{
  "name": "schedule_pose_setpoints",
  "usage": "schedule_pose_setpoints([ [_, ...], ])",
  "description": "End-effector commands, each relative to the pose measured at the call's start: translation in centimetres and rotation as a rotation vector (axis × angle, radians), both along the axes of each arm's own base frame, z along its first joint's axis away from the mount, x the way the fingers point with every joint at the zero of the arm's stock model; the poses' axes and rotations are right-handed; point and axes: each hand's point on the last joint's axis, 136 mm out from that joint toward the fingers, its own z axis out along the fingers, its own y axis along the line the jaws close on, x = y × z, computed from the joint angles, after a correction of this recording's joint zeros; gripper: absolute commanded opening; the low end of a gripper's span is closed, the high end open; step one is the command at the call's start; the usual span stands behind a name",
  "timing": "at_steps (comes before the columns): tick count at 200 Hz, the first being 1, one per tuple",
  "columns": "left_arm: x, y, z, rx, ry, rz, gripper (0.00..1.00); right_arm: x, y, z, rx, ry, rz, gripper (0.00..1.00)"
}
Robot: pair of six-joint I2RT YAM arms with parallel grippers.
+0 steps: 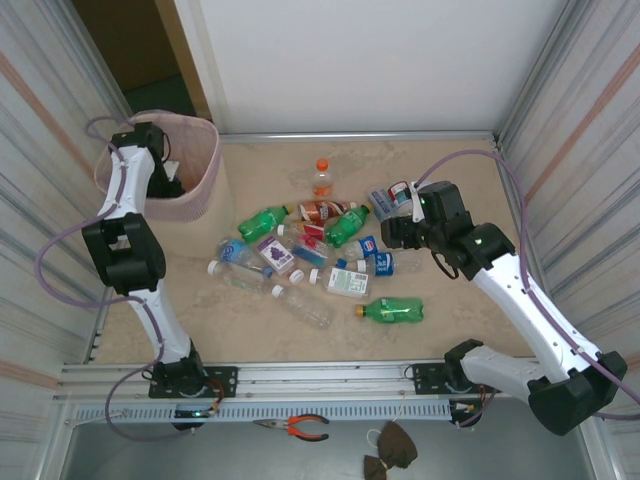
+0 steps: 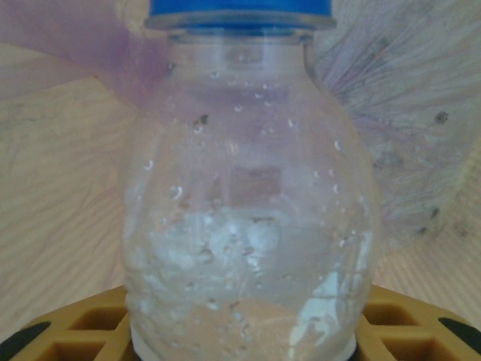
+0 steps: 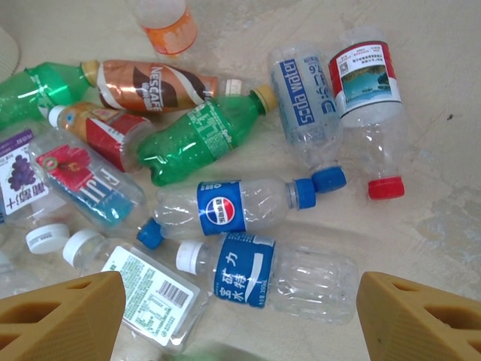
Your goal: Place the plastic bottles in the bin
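I see my left gripper (image 1: 163, 178) in the far-left bin (image 1: 207, 160), a blue-capped clear bottle (image 2: 248, 210) between its jaws pointing base-first toward the pink liner (image 2: 409, 143), grip uncertain, while my open right gripper (image 3: 240, 304) hovers above the bottle pile (image 1: 310, 250).

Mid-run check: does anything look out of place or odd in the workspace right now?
Two stray items: orange-handled pliers and a brown cloth-like thing lie on the near side of the arms' mounting rail, off the table. The orange-capped bottle sits apart from the pile of bottles, nearer the far wall. Nothing looks spilled.
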Motion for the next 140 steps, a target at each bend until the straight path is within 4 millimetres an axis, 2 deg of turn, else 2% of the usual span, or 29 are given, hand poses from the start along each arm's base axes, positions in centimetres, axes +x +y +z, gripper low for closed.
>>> schedule_pose_setpoints([
  [1, -1.7, 0.1, 0.0, 0.006, 0.059, 0.026, 0.51, -0.4, -0.1, 0.2, 0.004, -0.012, 0.002, 0.8],
  [32, -1.3, -0.3, 0.6, -0.015, 0.026, 0.029, 0.63, -0.4, 0.0, 0.3, 0.007, -0.013, 0.004, 0.8],
  [58, -0.8, -0.9, 1.9, -0.044, -0.028, 0.029, 0.68, -0.4, 0.0, 0.4, 0.008, -0.014, 0.002, 0.8],
  [98, 0.1, -2.2, 5.2, -0.106, -0.148, 0.013, 0.75, -0.7, -0.1, 0.4, 0.006, 0.0, 0.002, 0.8],
  [140, 0.8, -2.9, 9.1, -0.138, -0.271, 0.006, 0.75, -1.1, -0.4, 0.5, 0.003, 0.008, -0.004, 0.8],
])
